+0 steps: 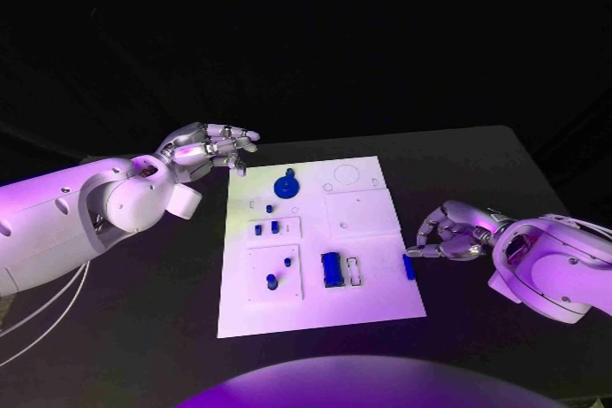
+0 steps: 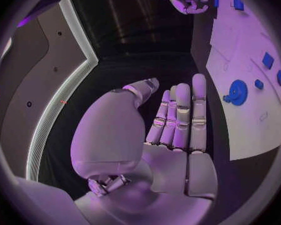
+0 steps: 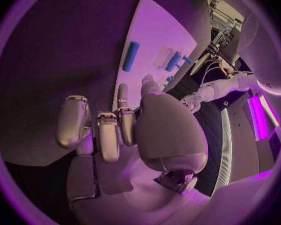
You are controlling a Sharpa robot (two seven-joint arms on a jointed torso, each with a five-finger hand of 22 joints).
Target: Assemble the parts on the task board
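Observation:
The white task board [image 1: 370,297] lies in the middle of the table. On it are a blue gear [image 1: 288,186] near the far left, five small blue parts [image 1: 267,228], a blue block [image 1: 332,268] and a blue bar [image 1: 409,266] at its right edge. My left hand [image 1: 210,147] hovers by the board's far left corner, empty, its fingers [image 2: 181,115] straight and the thumb apart; the gear [image 2: 238,92] lies beside it. My right hand [image 1: 449,235] hangs just right of the blue bar [image 3: 131,56] with fingers [image 3: 106,130] curled in, holding nothing.
Small square plates sit on the board; the near left plate [image 1: 274,273] carries two small blue pieces. Black table [image 1: 497,160] surrounds the board, with bare room on both sides.

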